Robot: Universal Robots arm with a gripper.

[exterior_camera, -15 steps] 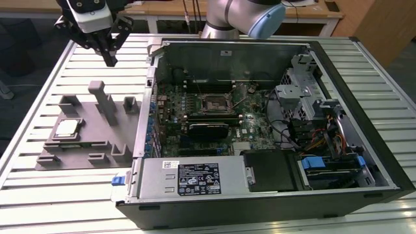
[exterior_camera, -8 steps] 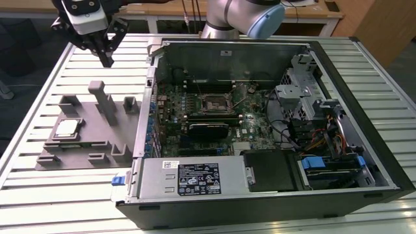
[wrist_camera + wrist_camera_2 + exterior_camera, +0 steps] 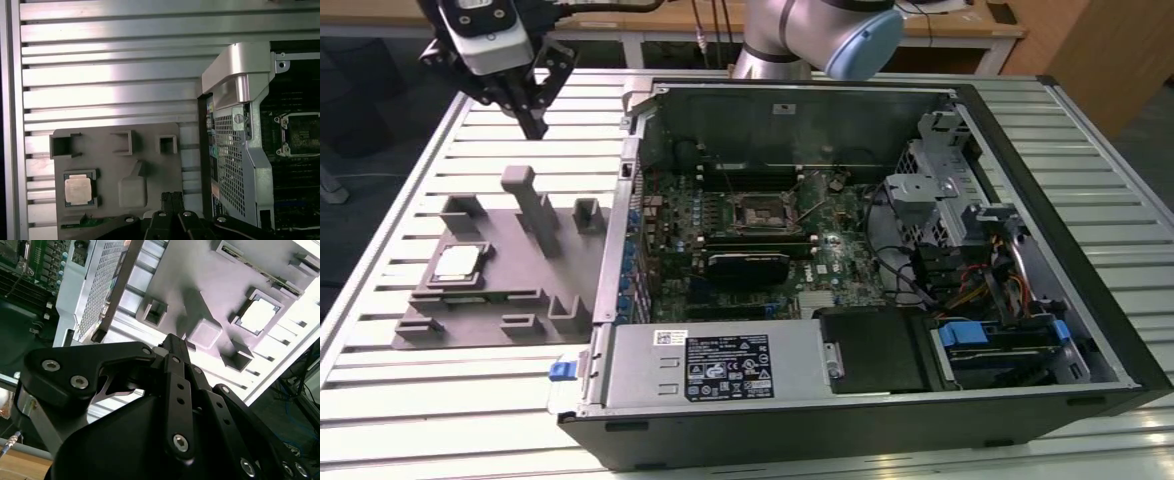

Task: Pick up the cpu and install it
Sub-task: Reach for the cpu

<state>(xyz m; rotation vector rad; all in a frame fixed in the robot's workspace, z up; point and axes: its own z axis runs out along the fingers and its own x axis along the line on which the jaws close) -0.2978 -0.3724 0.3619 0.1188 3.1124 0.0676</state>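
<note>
Surface: a slatted metal surface (image 3: 494,400) carries a grey tray (image 3: 440,330) on the exterior view's left, with an open computer case (image 3: 854,430) just beside it.
Chip: the cpu (image 3: 458,262) lies flat in a square pocket of the tray, shiny side up and untouched. It shows the same way in both wrist views (image 3: 79,188) (image 3: 258,315).
Pincer: the pincer (image 3: 534,130) hangs above the tray near its tall post (image 3: 520,190), apart from the cpu. Its two fingers are pressed together with nothing between them, as the first wrist view (image 3: 172,196) shows.
Socket: the square socket (image 3: 758,212) sits on the board inside the case, well apart from the pincer. It looks empty, though I can't be sure.
Step in hand: I judge this to be the approach to the pick-up, since nothing is lifted or installed yet.
Next move calls for: as I judge it, the fingers need to part wide enough for the chip's edges. The pincer then has to line up square over the pocket, clear of the post, and come straight down for a light grip on the rim.
</note>
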